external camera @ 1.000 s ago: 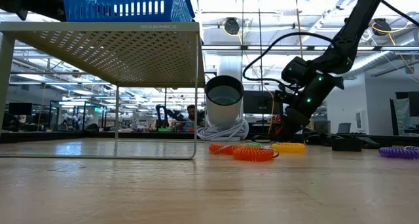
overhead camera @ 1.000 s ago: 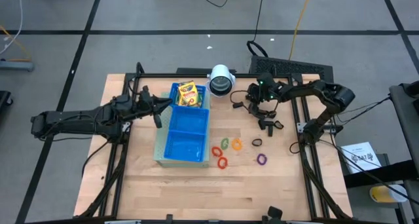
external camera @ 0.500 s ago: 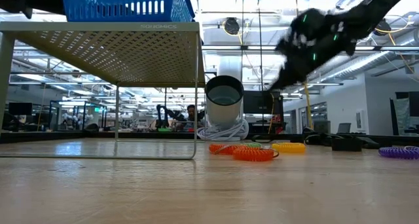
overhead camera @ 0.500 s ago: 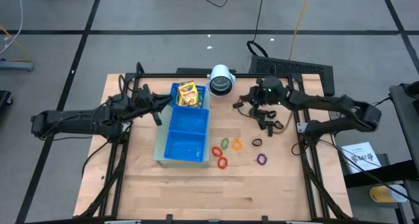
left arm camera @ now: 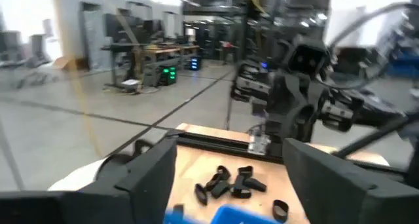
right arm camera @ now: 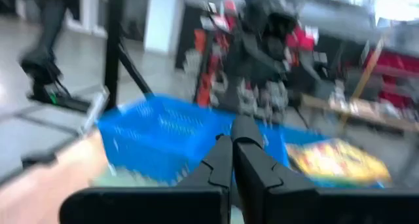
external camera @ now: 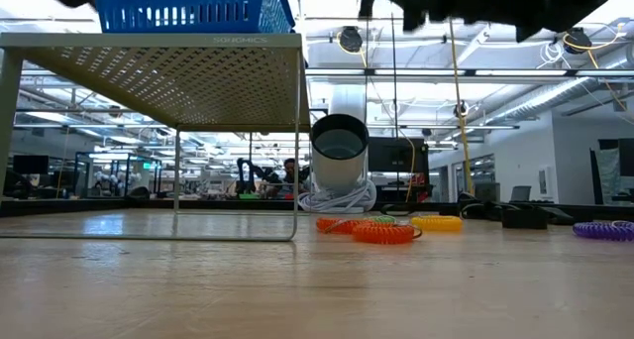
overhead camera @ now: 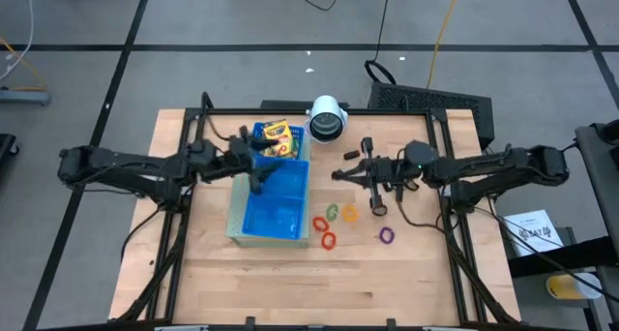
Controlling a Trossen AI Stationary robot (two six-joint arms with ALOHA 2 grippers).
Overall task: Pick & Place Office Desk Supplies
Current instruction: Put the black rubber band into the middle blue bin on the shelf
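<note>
- Bare wooden table (overhead camera: 280,283) fills the lower part of the high view.
- Coloured rings lie on the table at centre, right of the tray: red ring (overhead camera: 327,240) lowest, a second red ring (overhead camera: 319,223) just above it, green ring (overhead camera: 333,213), orange ring (overhead camera: 349,214), purple ring (overhead camera: 386,235) off to the right.
- Low view: orange ring (external camera: 382,233) nearest at centre, a yellow coil (external camera: 437,222) behind it, purple ring (external camera: 602,230) at right edge.
- Blue tray (overhead camera: 244,220) sits left of centre on a raised mesh stand (external camera: 158,66); lower compartments look bare.
- Crayon box lies in the tray's top compartment, upper centre of the frame.
- Left pincer (overhead camera: 259,179) hangs over the tray's middle part; fingers spread apart, released, nothing between them.
- Right pincer (overhead camera: 340,174) is right of the tray's upper edge, above the rings; fingers pressed together, clenched. Whether it grips anything cannot be told.
- Black clips (left arm camera: 229,181) are piled on the table, seen in the left wrist view; one clip (overhead camera: 367,145) lies at upper centre right in the high view.
- White cylinder (overhead camera: 327,117) stands at the table's far edge, top centre.
</note>
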